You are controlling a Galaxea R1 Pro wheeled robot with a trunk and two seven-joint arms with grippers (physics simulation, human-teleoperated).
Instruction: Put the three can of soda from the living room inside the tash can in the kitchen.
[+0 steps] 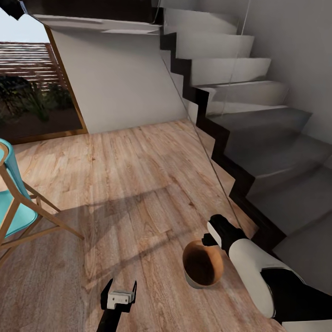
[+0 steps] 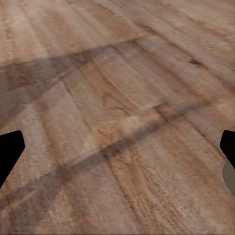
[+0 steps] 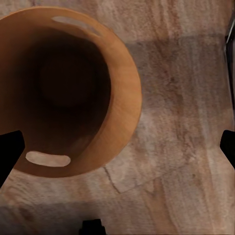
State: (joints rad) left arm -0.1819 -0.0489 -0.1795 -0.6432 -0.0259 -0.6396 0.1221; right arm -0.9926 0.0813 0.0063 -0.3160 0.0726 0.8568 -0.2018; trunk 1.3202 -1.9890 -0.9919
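Your left gripper (image 1: 119,289), low centre-left, hangs wide open over the wood floor (image 1: 129,175). Your right gripper (image 1: 211,237) is wide open at the trash can (image 1: 202,263) rim, lower right.

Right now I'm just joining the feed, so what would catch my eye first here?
The bin, copper-brown inside, sits on the wood floor beside the right arm; the right wrist view looks down into it and it seems empty. A grey staircase climbs on the right. A turquoise chair stands at the left edge, and the left gripper hangs open over bare planks.
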